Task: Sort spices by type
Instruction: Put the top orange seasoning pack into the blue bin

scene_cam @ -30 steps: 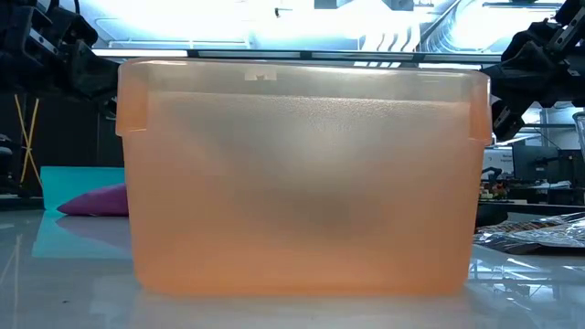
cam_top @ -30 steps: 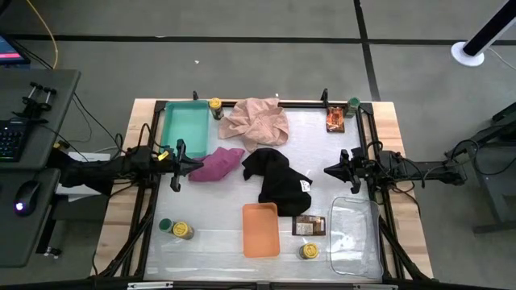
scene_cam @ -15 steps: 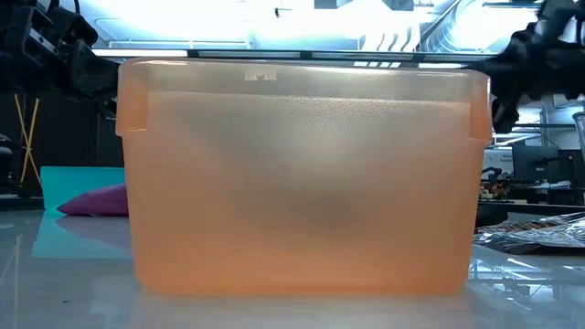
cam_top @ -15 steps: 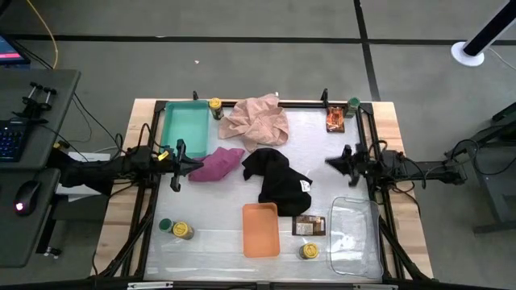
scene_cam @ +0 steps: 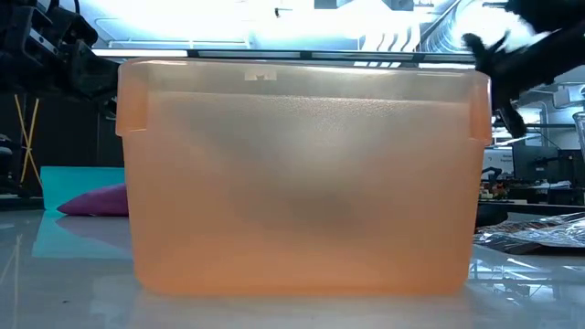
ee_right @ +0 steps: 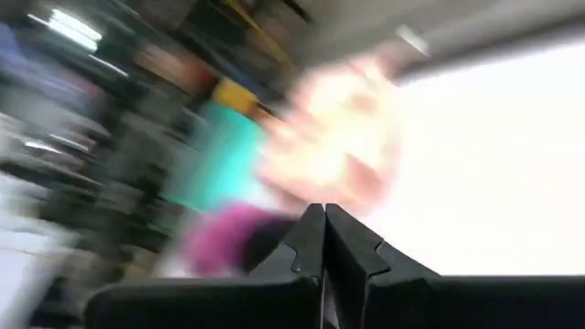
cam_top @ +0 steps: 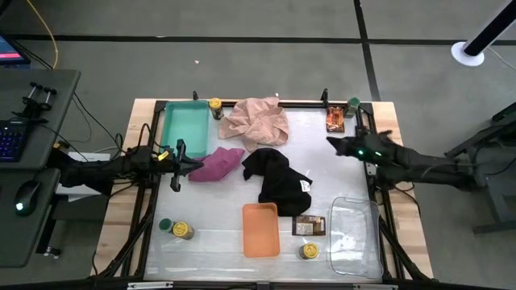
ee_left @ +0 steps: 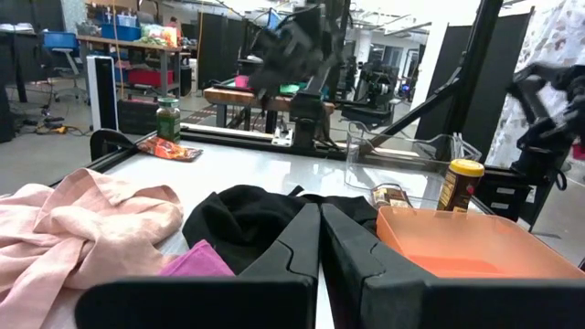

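Note:
My left gripper [cam_top: 179, 163] [ee_left: 320, 215] is shut and empty, beside the magenta cloth [cam_top: 218, 163]. My right gripper [cam_top: 330, 142] [ee_right: 324, 216] is shut and empty, above the table near its right side, just short of the orange-red packet [cam_top: 335, 119]. A green-lidded jar [cam_top: 352, 105] and a yellow-lidded jar [cam_top: 215, 105] stand at the far edge. Near the front stand a green-lidded jar [cam_top: 165, 225], two yellow-lidded jars [cam_top: 182, 231] [cam_top: 308, 250] and a brown packet [cam_top: 309, 225].
A teal tray [cam_top: 186, 129] sits far left, an orange tray [cam_top: 260, 231] front centre and a clear tray [cam_top: 355, 238] front right. A pink cloth [cam_top: 255, 121] and a black cloth [cam_top: 278, 179] lie mid-table. The orange tray's wall [scene_cam: 302, 174] fills the low view.
My right gripper has swung toward the table's far edge, toward the orange-red packet, and has turned as it went; its wrist view is blurred by the motion.

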